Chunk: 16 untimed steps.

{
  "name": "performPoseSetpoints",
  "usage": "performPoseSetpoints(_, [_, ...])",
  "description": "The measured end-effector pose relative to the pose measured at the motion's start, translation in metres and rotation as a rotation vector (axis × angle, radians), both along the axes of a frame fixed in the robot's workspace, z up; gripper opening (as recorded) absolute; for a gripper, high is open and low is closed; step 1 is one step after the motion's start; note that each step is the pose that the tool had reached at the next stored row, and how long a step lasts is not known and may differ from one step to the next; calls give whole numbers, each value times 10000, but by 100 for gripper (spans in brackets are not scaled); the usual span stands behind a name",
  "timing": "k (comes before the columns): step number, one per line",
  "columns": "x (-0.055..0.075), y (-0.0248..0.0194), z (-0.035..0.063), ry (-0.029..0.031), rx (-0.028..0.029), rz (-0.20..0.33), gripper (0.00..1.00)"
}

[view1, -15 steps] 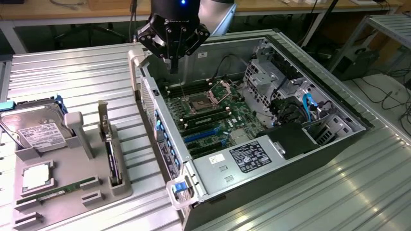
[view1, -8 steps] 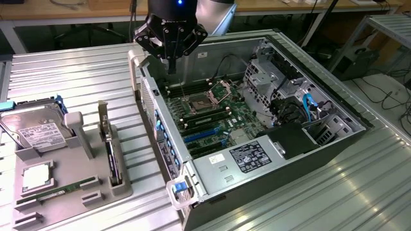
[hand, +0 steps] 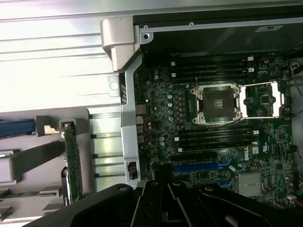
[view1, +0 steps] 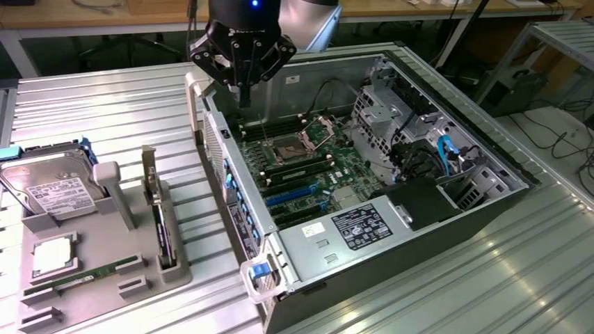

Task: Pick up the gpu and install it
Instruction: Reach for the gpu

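While the gpu (view1: pixel 163 233) is stood edge-up in its holder (view1: pixel 177 273), prob. for easy pickup, the gripper (view1: pixel 244 90) is held closed, empty. Pictured over PC case (view1: pixel 418 257).

A robotics lab or electronics assembly workshop: a robot arm (view1: pixel 311 21) hangs over an open desktop computer case (view1: pixel 408 271) lying on a ribbed aluminium table (view1: pixel 111 104), motherboard (view1: pixel 307 167) exposed, beside a grey parts fixture (view1: pixel 135 240) holding a hard drive (view1: pixel 51 188), a memory stick (view1: pixel 88 273) and the gpu (view1: pixel 163 226). Wooden workbenches (view1: pixel 93 14) and loose floor cables (view1: pixel 566 139) lie beyond
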<state>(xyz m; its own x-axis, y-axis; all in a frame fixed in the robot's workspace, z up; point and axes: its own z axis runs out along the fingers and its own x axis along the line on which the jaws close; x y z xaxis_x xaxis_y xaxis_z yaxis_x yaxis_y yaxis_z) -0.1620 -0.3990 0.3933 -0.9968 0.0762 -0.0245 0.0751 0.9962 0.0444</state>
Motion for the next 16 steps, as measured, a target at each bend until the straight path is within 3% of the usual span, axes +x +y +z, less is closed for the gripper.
performPoseSetpoints(16, [-102, -3, 0, 0, 0, 0, 11])
